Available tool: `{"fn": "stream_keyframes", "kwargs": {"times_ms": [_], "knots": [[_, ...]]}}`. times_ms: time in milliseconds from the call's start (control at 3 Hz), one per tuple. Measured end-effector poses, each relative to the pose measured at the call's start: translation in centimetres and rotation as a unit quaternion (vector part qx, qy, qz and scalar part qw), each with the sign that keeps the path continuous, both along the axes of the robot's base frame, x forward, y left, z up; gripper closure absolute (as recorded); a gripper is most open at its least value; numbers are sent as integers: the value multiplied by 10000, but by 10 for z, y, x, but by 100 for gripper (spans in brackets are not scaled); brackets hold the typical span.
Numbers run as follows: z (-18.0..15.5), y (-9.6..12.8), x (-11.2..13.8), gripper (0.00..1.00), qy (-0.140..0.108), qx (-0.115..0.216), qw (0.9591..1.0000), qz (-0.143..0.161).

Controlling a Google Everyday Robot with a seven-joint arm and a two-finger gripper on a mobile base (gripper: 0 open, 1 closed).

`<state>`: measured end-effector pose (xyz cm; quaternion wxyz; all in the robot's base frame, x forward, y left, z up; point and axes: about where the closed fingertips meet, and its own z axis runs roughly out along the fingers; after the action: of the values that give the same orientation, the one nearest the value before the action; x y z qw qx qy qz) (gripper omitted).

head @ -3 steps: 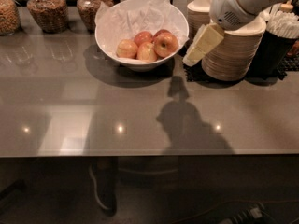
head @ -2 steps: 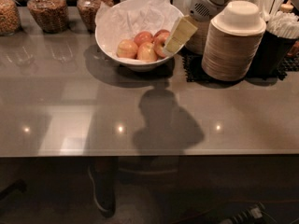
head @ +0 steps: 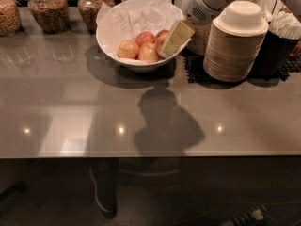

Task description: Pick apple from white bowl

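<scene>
The white bowl (head: 140, 66) stands at the back middle of the grey counter, lined with crumpled white paper (head: 129, 20). Several apples lie in it. The red apple (head: 161, 35) sits at the bowl's right side and is mostly hidden behind my gripper. Paler yellow-pink apples (head: 128, 49) lie to its left. My gripper (head: 175, 37), pale cream, comes down from the white arm (head: 207, 4) at the upper right. It reaches over the bowl's right rim, right at the red apple.
A tall stack of beige disposable bowls (head: 236, 44) stands on a black mat (head: 195, 68) just right of the bowl. A dark holder (head: 277, 51) with white items is at far right. Glass jars (head: 46, 8) line the back left. The counter's front edge (head: 141, 154) runs across.
My gripper has swung left from beside the stack of beige bowls to over the white bowl's right side, and now covers most of the red apple.
</scene>
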<state>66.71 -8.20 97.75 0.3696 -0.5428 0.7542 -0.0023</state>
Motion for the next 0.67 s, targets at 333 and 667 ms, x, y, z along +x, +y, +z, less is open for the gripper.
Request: {"fn": "stream_keyframes", "kwargs": {"times_ms": [333, 667], "knots": [[-8, 6, 11, 0, -114, 161, 9998, -104], [-16, 13, 23, 0, -173, 266, 9993, -184]]}}
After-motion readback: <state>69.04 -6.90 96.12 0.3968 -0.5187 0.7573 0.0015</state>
